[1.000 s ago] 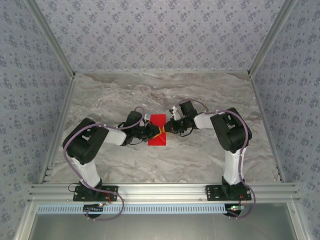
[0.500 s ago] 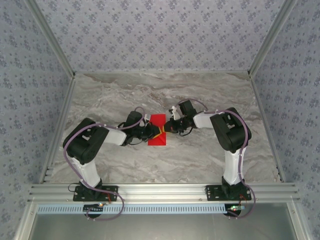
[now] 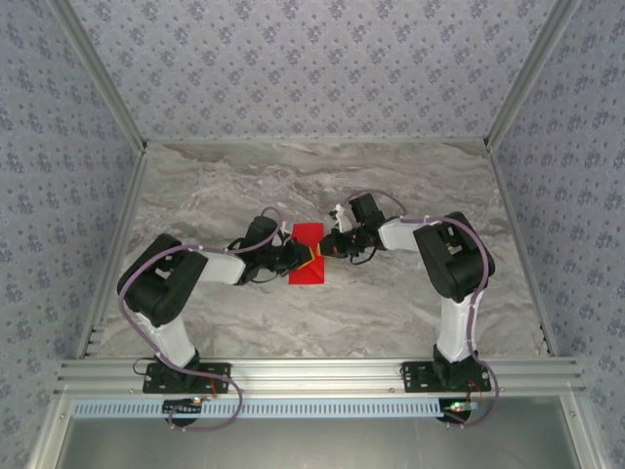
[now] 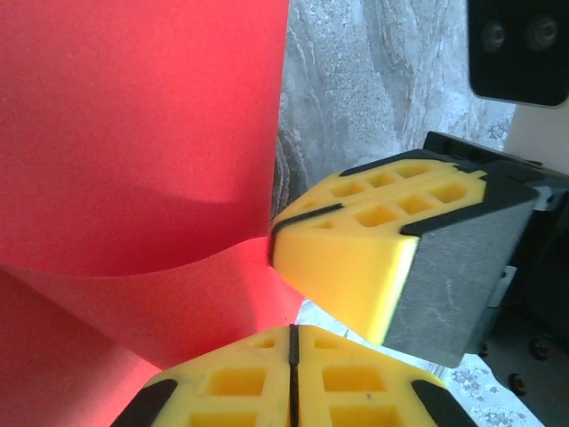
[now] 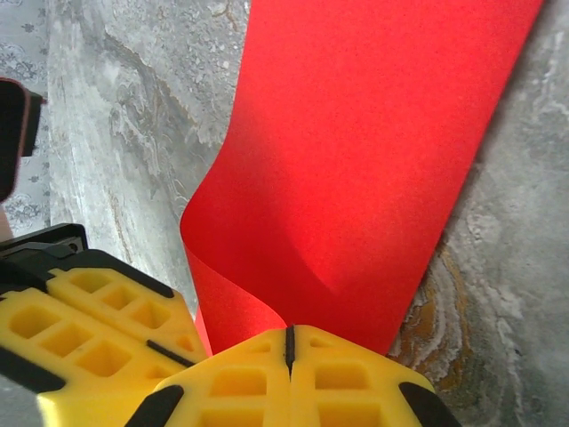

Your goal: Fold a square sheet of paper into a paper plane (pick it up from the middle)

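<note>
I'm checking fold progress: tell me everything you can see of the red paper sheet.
The red paper sheet is thin, plain and matte, lying mid-table on the marble table. Part lies flat; one part is lifted in a smooth curl, not creased. The shut right gripper appears pinched on the curl's edge; the shut left gripper sits against it, hold unclear.
</note>
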Robot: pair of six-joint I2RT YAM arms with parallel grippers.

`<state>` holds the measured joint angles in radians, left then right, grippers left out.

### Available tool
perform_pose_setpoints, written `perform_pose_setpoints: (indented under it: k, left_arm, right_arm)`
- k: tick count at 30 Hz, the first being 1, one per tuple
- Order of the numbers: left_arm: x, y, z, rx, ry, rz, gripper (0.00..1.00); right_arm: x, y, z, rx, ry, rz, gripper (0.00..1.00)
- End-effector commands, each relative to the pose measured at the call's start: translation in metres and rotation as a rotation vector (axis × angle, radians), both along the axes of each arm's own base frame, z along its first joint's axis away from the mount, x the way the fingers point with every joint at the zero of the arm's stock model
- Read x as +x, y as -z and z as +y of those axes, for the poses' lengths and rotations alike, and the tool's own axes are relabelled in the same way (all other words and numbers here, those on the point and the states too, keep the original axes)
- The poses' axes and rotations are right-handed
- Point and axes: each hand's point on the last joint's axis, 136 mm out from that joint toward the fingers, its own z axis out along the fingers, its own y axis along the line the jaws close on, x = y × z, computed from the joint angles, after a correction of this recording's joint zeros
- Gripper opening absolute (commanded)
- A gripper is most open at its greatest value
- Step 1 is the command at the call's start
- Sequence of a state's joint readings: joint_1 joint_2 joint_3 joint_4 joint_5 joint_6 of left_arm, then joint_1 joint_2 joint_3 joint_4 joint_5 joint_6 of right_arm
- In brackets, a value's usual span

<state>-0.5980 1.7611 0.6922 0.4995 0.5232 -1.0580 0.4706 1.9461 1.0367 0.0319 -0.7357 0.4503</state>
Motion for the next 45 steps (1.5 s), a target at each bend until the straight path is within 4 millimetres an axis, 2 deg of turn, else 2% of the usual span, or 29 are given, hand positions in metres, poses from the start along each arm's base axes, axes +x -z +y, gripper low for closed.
perform_pose_setpoints:
  k: [1, 13, 36, 45]
  left_arm:
    - [-0.001, -0.002, -0.001, 0.012, 0.011, -0.021, 0.08]
    - [0.0, 0.001, -0.005, 0.011, 0.028, -0.012, 0.08]
    - [0.0, 0.005, -0.006, 0.022, 0.031, -0.004, 0.08]
    - [0.0, 0.006, -0.007, 0.023, 0.035, -0.004, 0.08]
  right_arm:
    - [-0.001, -0.005, 0.001, -0.019, -0.017, -0.031, 0.0]
    - [0.003, 0.008, -0.003, -0.066, -0.004, -0.016, 0.0]
    - [0.002, 0.012, 0.004, -0.069, -0.039, -0.002, 0.0]
    - [0.001, 0.014, -0.001, -0.094, -0.029, -0.003, 0.0]
